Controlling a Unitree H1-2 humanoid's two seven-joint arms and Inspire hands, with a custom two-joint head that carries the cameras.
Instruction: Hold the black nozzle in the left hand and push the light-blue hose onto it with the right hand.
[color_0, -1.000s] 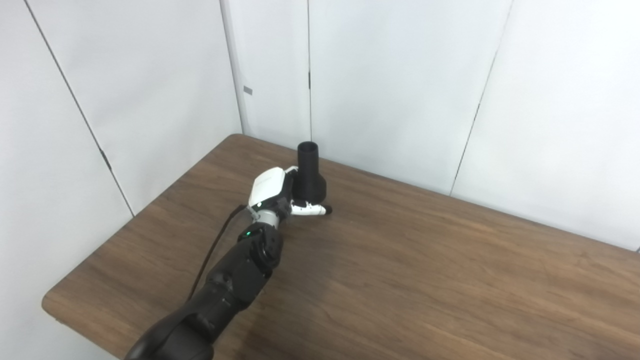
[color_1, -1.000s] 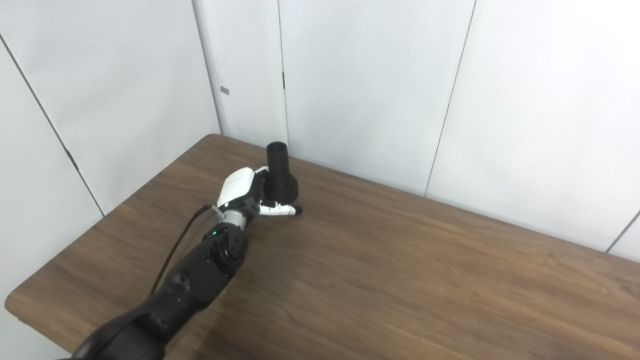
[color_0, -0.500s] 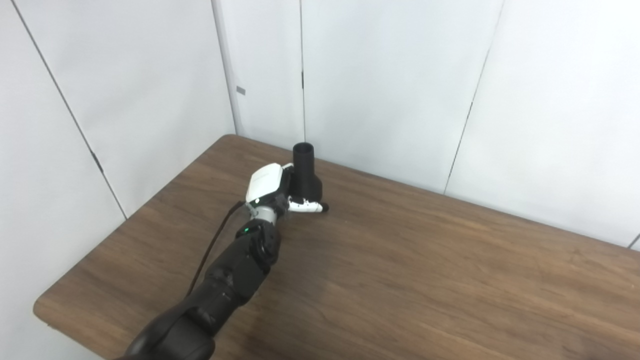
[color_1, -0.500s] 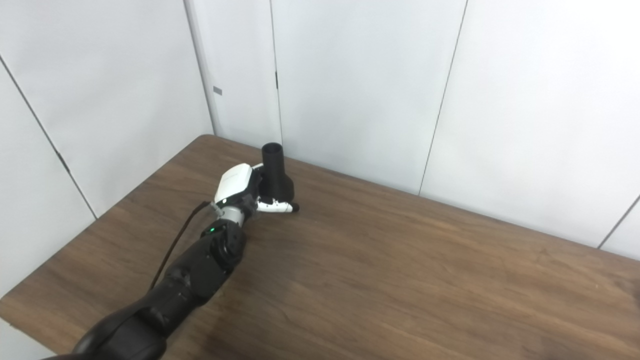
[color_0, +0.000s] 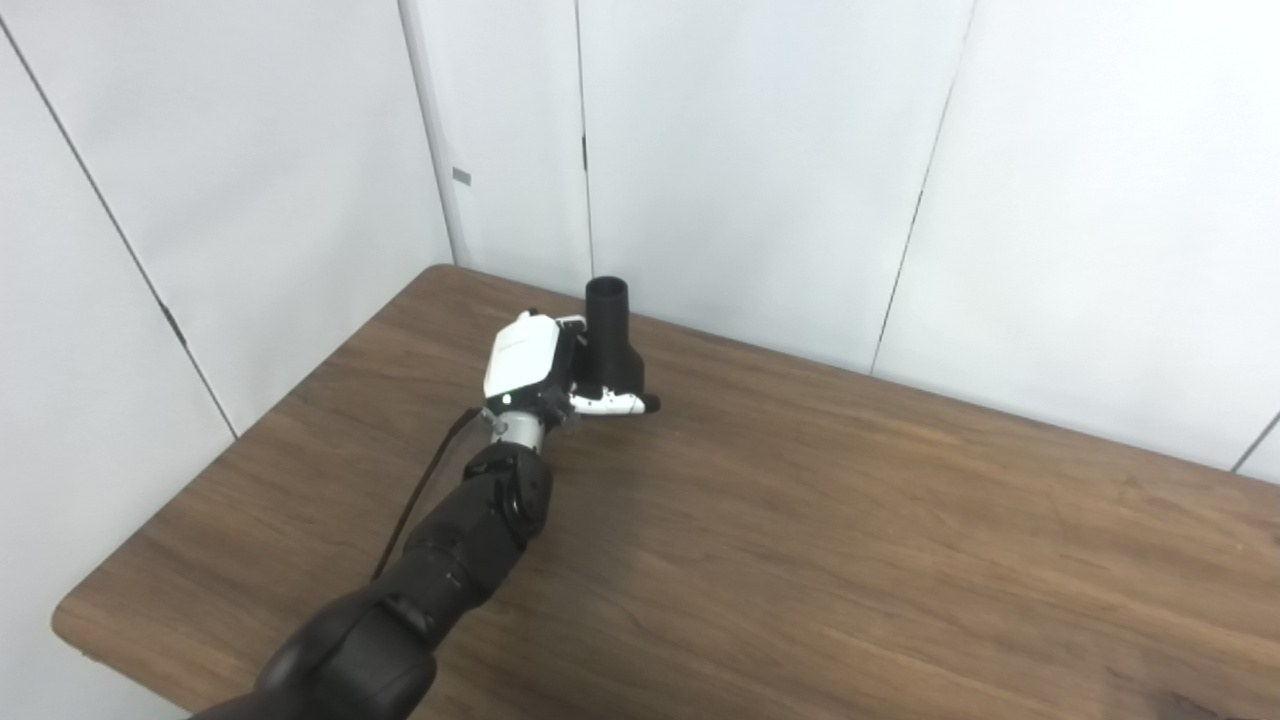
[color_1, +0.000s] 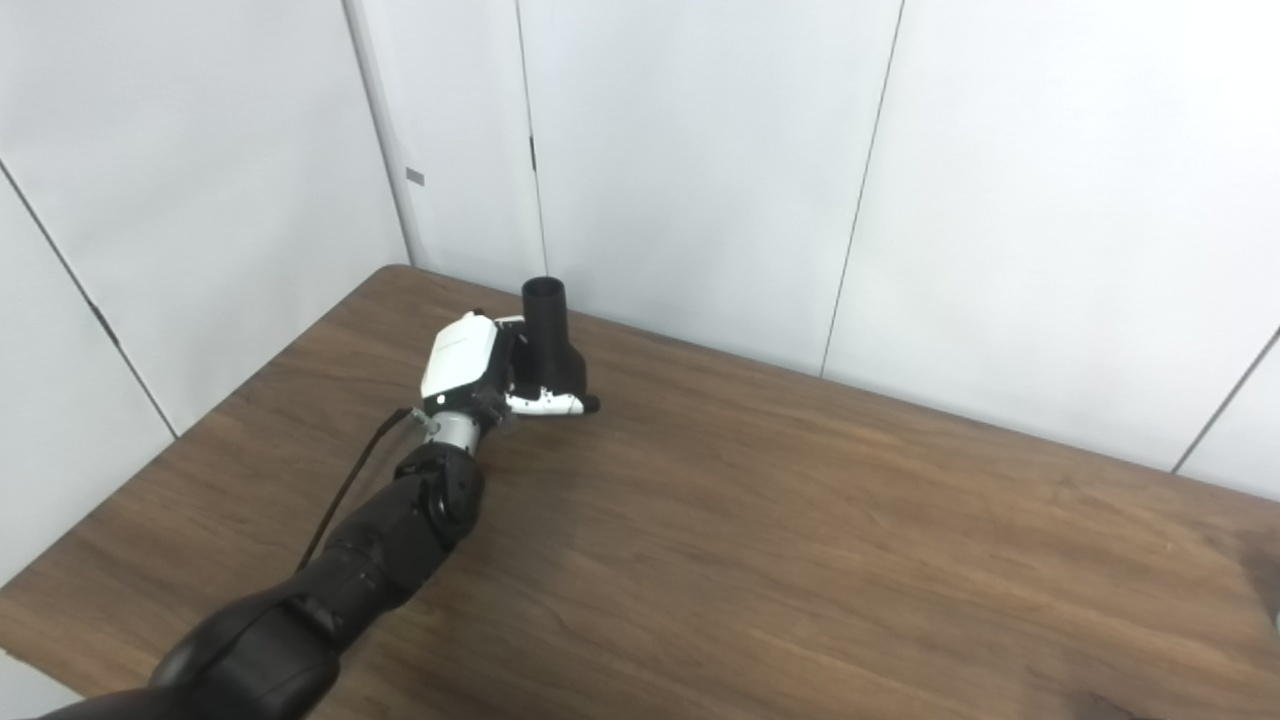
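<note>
A black plastic nozzle (color_0: 610, 340) with a narrow round neck and a wider base stands upright, left of centre in the frame, near the far edge of the dark wood-grain table (color_0: 850, 520). The robot's white-shelled left hand (color_0: 545, 365) is wrapped around the wide base — thumb lying across the front, low by the tabletop. Its black arm (color_0: 450, 560) runs in from the lower left. Plain white wall panels (color_0: 750, 150) fill the upper frame.

wall (color_0: 750, 200) close behind nozzle (color_0: 610, 340)
</note>
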